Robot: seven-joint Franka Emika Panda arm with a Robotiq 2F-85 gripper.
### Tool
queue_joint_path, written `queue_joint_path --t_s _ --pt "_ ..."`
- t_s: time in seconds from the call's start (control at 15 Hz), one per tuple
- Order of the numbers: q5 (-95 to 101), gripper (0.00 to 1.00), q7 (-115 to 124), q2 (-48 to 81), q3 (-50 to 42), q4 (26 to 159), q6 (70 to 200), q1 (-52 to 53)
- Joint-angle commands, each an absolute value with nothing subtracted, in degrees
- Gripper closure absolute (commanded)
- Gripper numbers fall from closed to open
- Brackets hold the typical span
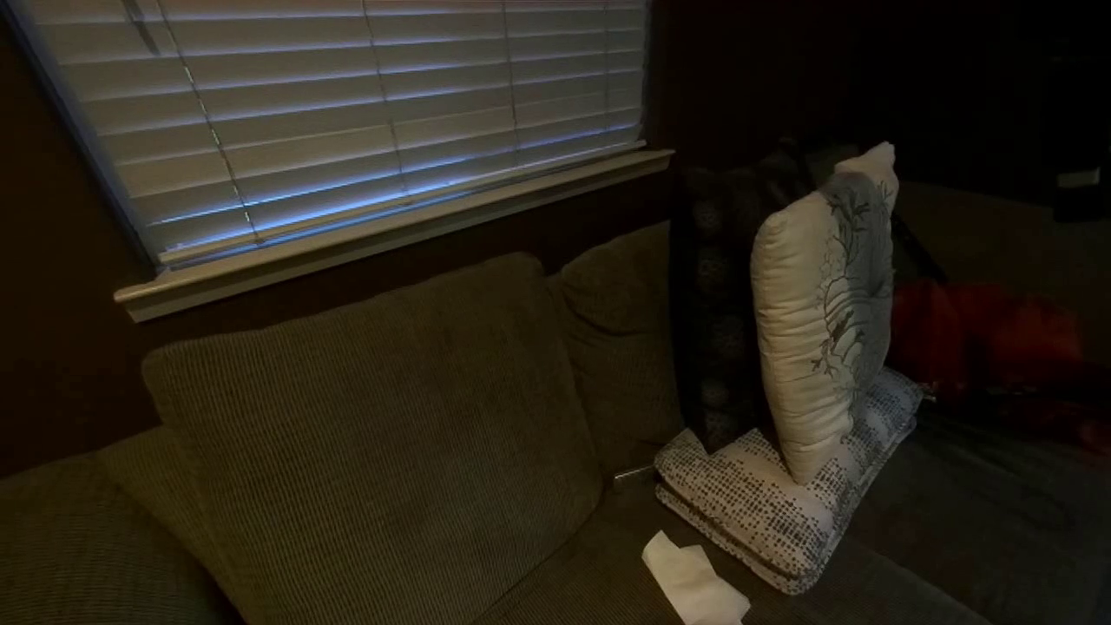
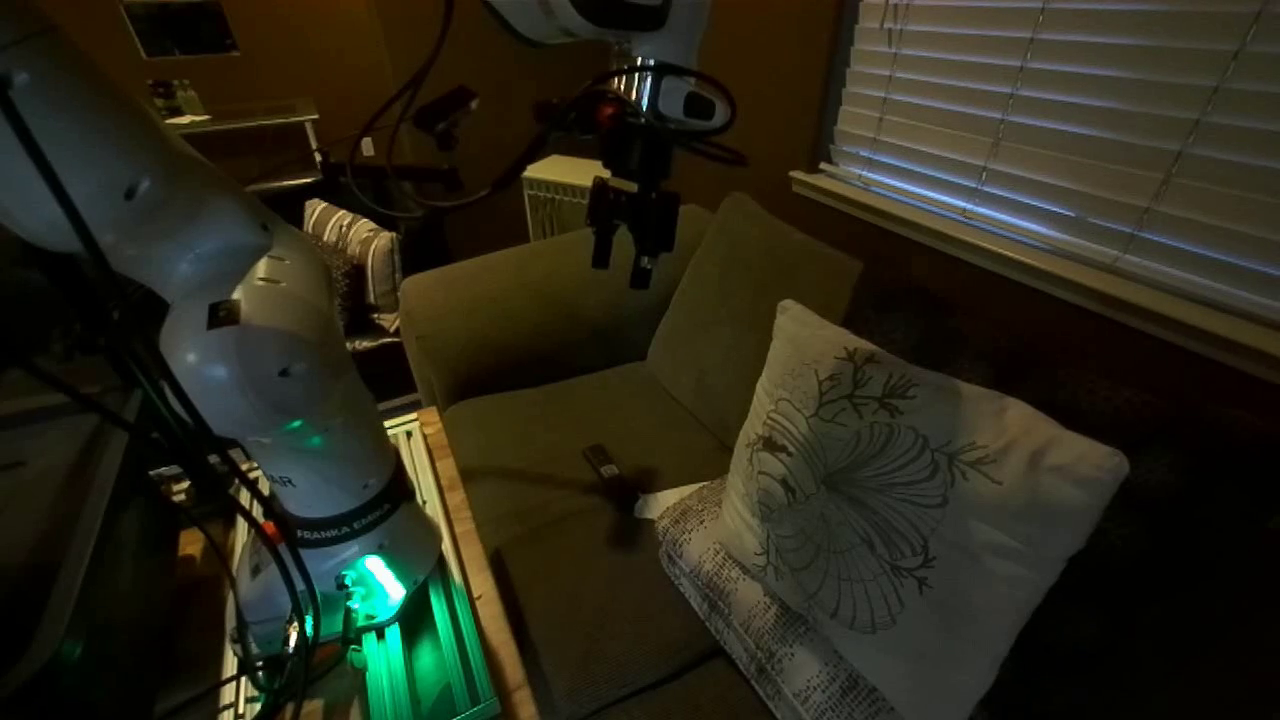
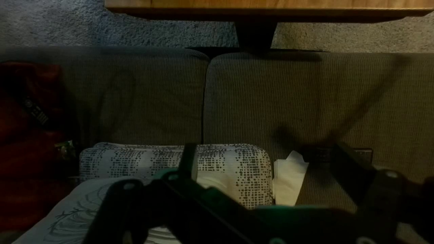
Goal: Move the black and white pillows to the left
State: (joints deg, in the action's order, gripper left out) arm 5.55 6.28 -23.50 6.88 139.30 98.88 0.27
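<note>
A white pillow with a dark shell and coral print (image 1: pixel 846 321) stands tilted on edge; it also shows in an exterior view (image 2: pixel 860 500) and at the lower left of the wrist view (image 3: pixel 74 213). Under it, a white pillow with black dots (image 1: pixel 755 495) lies flat on the couch seat; it also shows in an exterior view (image 2: pixel 700 545) and in the wrist view (image 3: pixel 252 169). My gripper (image 2: pixel 622 270) hangs high above the couch, apart from both pillows. In the wrist view my gripper (image 3: pixel 266 149) has its fingers wide apart with nothing held.
A dark pillow (image 1: pixel 716 321) stands behind the shell pillow. White paper (image 3: pixel 290 179) lies beside the dotted pillow, near a dark remote (image 2: pixel 602 462). A red bag (image 3: pixel 30 145) lies on the seat. Couch back cushions (image 1: pixel 382 434), a window sill (image 1: pixel 391 230) and a wooden edge (image 3: pixel 271 5) border the seat.
</note>
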Motion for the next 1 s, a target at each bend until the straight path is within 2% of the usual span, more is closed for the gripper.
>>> queue_joint_path --t_s 0.0,0.47,0.93 --pt "5.2 0.00 11.4 -23.4 5.1 138.7 101.2 -0.8" --pt "6.4 0.00 14.4 -21.1 -4.9 133.9 110.0 -10.1" --pt "5.1 0.00 25.2 -12.3 -8.7 130.3 129.4 -15.7"
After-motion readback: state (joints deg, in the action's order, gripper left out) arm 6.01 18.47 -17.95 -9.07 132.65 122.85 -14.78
